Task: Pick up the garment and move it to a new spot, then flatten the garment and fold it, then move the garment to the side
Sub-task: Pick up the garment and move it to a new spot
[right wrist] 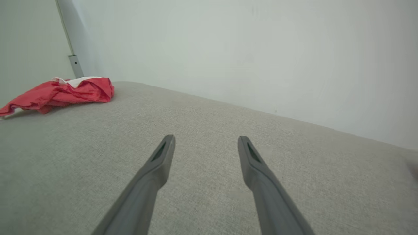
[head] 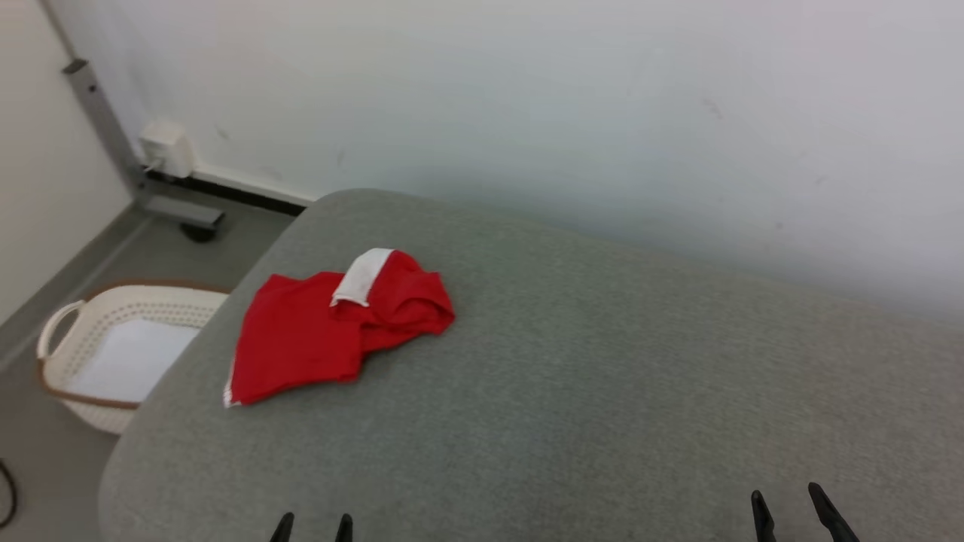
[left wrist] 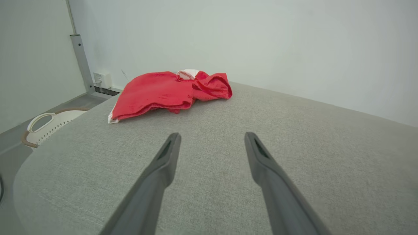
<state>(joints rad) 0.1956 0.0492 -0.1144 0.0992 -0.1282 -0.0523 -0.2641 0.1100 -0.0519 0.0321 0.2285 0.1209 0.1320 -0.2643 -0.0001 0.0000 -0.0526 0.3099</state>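
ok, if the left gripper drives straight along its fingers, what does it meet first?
Probably the red garment: its bunched end lies in line ahead of the left gripper, with bare table between. Height is unclear; it might pass over to the wall.

Left claw (left wrist: 212,133) and right claw (right wrist: 205,137) bear long, tapering dark-grey fingers (left wrist: 163,163), slotted inside.

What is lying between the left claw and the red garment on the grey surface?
Nothing visible. The left claw is open and empty, and only bare grey fabric surface lies between it and the crumpled red garment, which sits ahead near the far left corner.
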